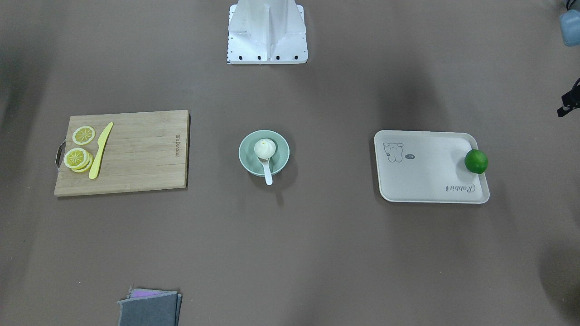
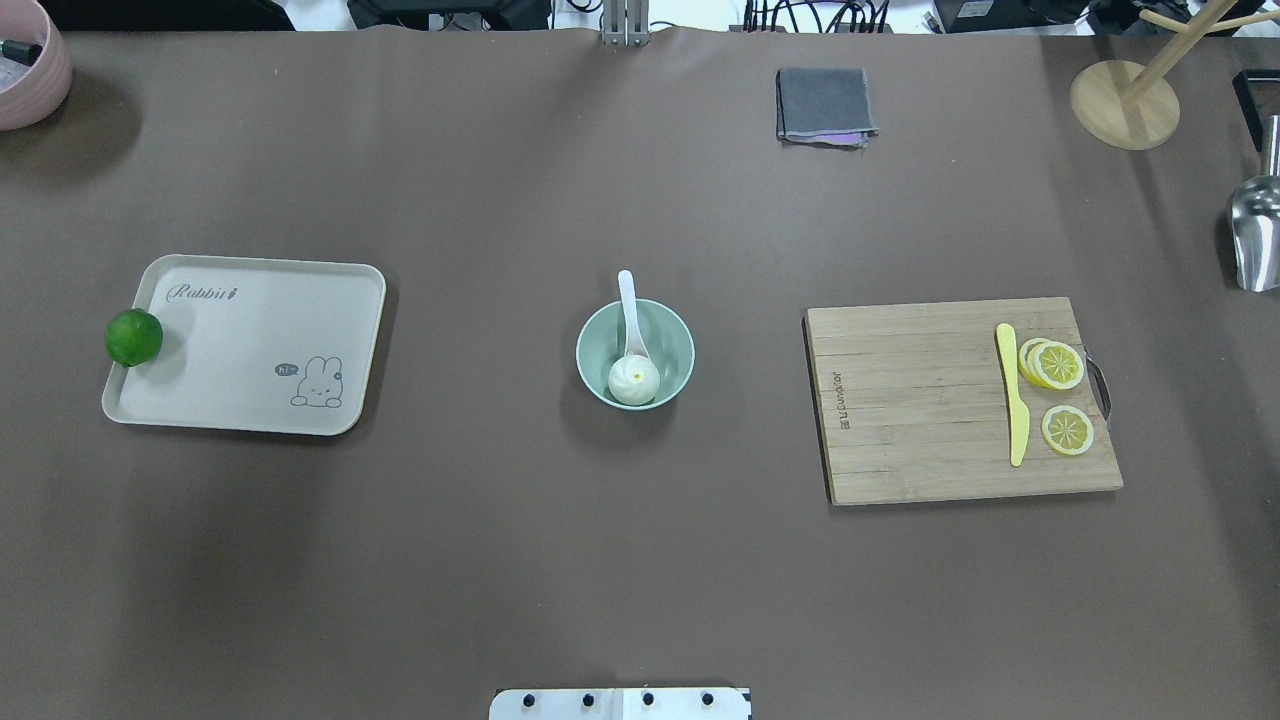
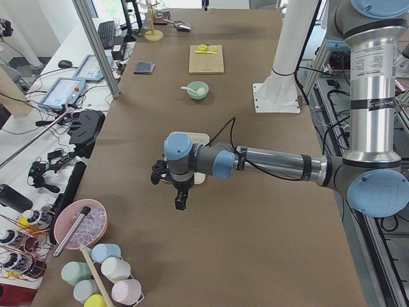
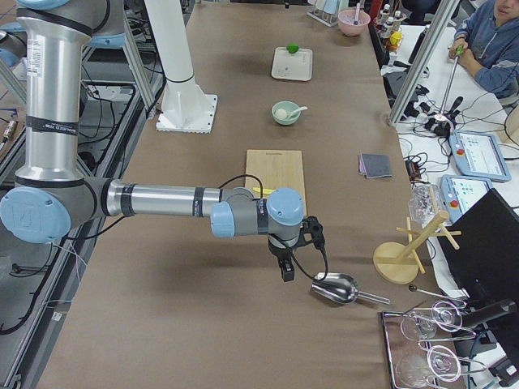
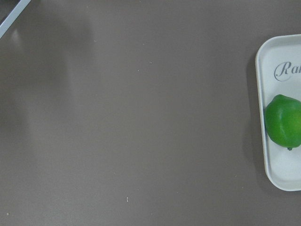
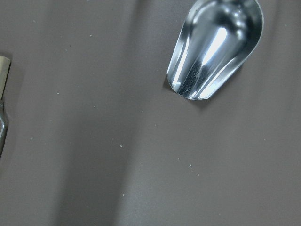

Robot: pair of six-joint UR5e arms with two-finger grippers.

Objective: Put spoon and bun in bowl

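The pale mint-green bowl (image 1: 282,158) (image 2: 590,335) stands at the table's middle. The white pleated bun (image 1: 264,147) (image 2: 634,380) lies inside it. The white spoon (image 1: 268,174) (image 2: 627,300) has its scoop in the bowl under the bun, and its handle sticks out over the rim on the side away from the robot. My left gripper (image 3: 180,203) hangs over the table end beyond the cream tray, far from the bowl. My right gripper (image 4: 286,271) hangs near the metal scoop at the other end. I cannot tell whether either is open or shut.
A cream tray (image 2: 250,340) with a green lime (image 2: 134,337) on its edge lies left. A wooden cutting board (image 2: 920,400) with a yellow knife (image 2: 1015,400) and lemon slices (image 2: 1060,365) lies right. A grey cloth (image 2: 823,105), a metal scoop (image 2: 1255,230) and a wooden stand (image 2: 1125,100) lie beyond.
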